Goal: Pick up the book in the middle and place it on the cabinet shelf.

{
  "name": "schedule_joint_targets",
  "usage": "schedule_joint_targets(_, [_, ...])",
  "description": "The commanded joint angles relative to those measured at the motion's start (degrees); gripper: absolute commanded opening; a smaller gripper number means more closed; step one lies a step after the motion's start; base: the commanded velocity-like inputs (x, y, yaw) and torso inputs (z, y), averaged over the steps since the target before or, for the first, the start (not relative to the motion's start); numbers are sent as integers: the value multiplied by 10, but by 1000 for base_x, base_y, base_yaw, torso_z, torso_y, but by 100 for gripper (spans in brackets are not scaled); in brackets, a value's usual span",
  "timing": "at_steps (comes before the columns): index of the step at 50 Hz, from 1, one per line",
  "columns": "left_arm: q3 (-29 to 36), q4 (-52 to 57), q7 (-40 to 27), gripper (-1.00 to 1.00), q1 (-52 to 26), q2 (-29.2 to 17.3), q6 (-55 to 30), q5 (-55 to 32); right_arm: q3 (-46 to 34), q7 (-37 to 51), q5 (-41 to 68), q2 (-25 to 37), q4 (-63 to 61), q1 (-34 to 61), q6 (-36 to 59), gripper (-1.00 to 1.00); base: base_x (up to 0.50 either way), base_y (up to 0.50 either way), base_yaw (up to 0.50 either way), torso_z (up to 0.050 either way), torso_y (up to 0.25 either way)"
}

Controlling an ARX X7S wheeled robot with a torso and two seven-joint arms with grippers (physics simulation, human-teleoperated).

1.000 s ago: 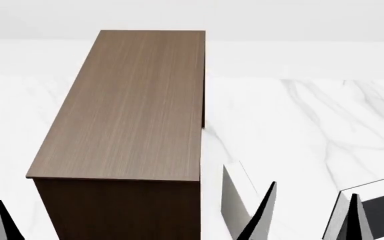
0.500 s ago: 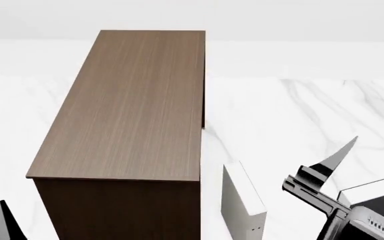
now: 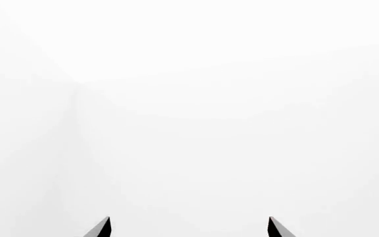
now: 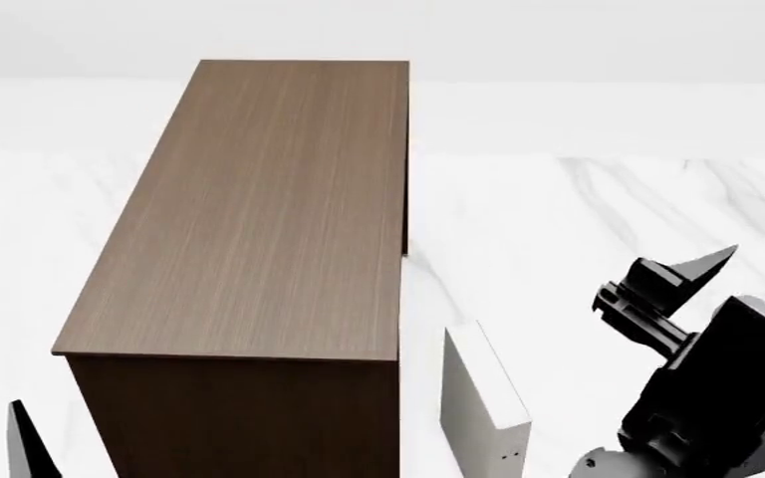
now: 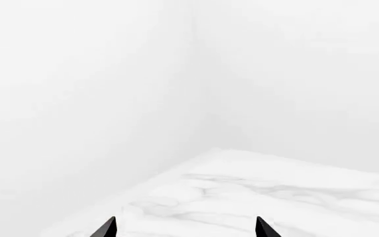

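The dark brown cabinet shelf stands at centre-left in the head view, its flat top bare. The grey book is hidden: my right arm covers the lower right corner. My right gripper is raised above the marble floor, right of the cabinet. In the right wrist view it is open and empty, facing white walls and floor. My left gripper is open and empty, facing blank white. Only one left fingertip shows at the head view's lower left.
An off-white book with small dark dots stands upright on the floor just right of the cabinet's front corner. White marble floor stretches to the right and behind, up to white walls.
My right arm has risen and swung up into the head view, now covering the grey book at lower right. The left fingertip has shifted slightly to the right.
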Motion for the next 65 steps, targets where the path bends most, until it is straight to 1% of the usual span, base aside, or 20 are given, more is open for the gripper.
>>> schedule_joint_targets(1, [-9,-4,8,100,-1,7,1,6,28,-6,43,-12,49,55,78,100,0,0,0,0,0])
schedule_joint_targets(7, [-5,-7,7,100,-1,5,-1,5,52,17,72,-19,64,67,107,100,0,0,0,0,0])
schedule_joint_targets(17, [-1,-10,5,100,-2,2,-2,6,47,47,94,-22,80,94,117,100,0,0,0,0,0])
schedule_joint_targets(33, [8,-9,3,100,1,-3,-5,8,46,88,127,-20,97,105,124,100,0,0,0,0,0])
schedule_joint_targets(44, [8,-10,-1,100,-3,-5,-14,3,35,108,152,-25,112,101,123,100,0,0,0,0,0])
schedule_joint_targets(54, [9,-7,-5,100,-4,-7,-19,3,22,128,172,-19,86,81,135,100,0,0,0,0,0])
schedule_joint_targets(65, [13,-10,-9,100,-5,-9,-17,4,14,140,177,-11,102,71,120,100,0,0,0,0,0])
